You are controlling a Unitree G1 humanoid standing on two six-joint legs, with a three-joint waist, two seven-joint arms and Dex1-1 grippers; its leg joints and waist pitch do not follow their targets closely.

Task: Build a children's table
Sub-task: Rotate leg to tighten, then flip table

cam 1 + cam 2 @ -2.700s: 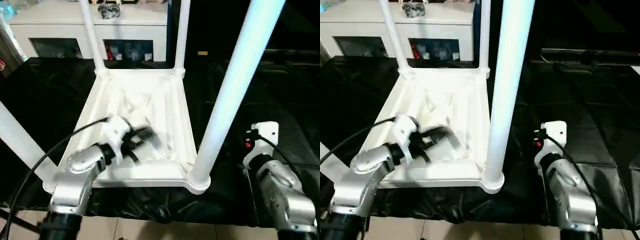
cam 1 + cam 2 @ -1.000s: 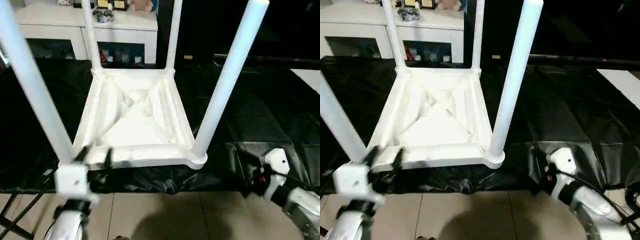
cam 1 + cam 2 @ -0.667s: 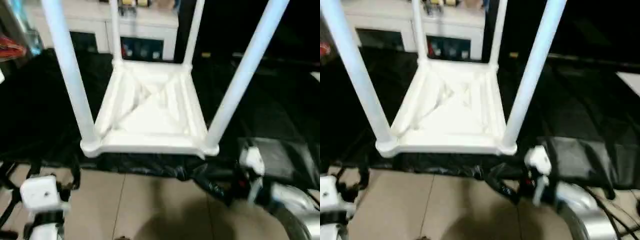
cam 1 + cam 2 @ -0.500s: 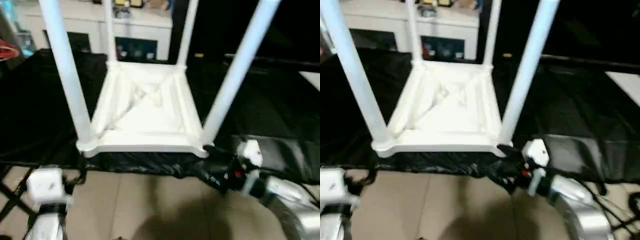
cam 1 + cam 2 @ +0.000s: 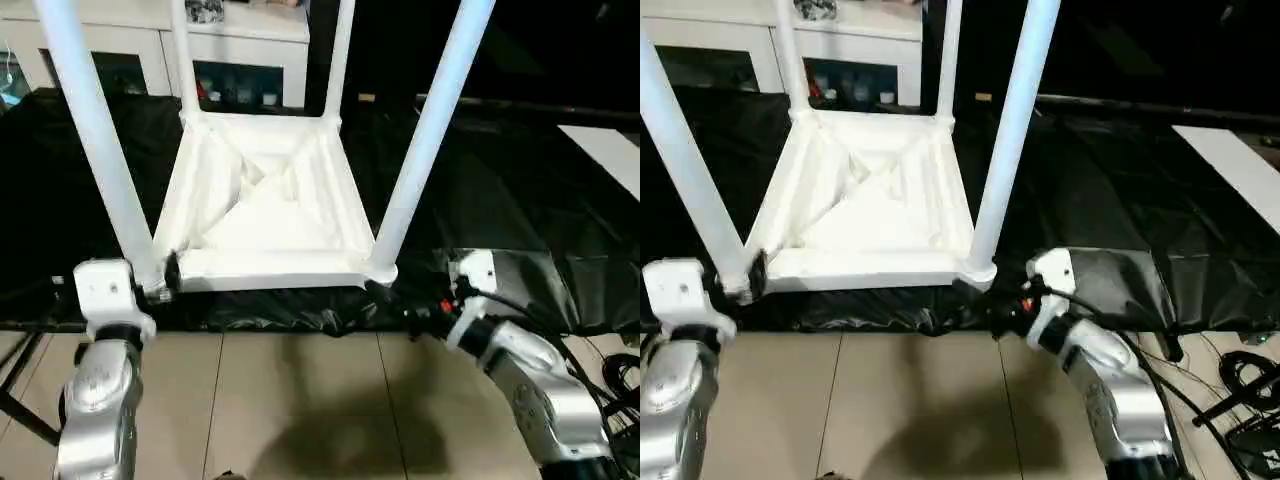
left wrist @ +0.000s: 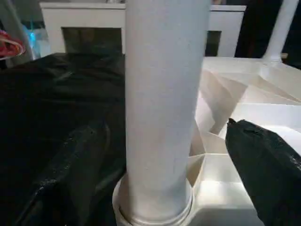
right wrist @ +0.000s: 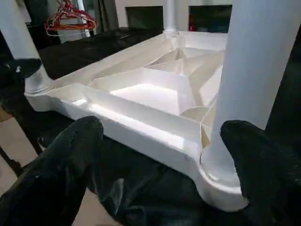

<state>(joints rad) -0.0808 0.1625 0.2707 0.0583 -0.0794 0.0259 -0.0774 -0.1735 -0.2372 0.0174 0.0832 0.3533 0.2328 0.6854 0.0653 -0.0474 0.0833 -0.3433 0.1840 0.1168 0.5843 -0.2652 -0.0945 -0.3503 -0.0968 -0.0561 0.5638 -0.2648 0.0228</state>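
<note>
Children's table (image 5: 262, 205): set upside down on black sheeting (image 5: 500, 200), between the pincers, legs raised.
Left gripper (image 5: 168, 272): spread apart around the near-left leg (image 6: 162, 108).
Right gripper (image 5: 395, 300): spread apart, at the near-right corner.

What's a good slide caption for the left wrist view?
Open left hand straddling a leg socketed in the upturned table.

Children's table (image 5: 262, 215): all white. Sheet (image 5: 520, 190) beneath: glossy black. Cabinet (image 5: 250, 40): white. Floor (image 5: 300, 400): beige tile. Forearms: silver.
</note>
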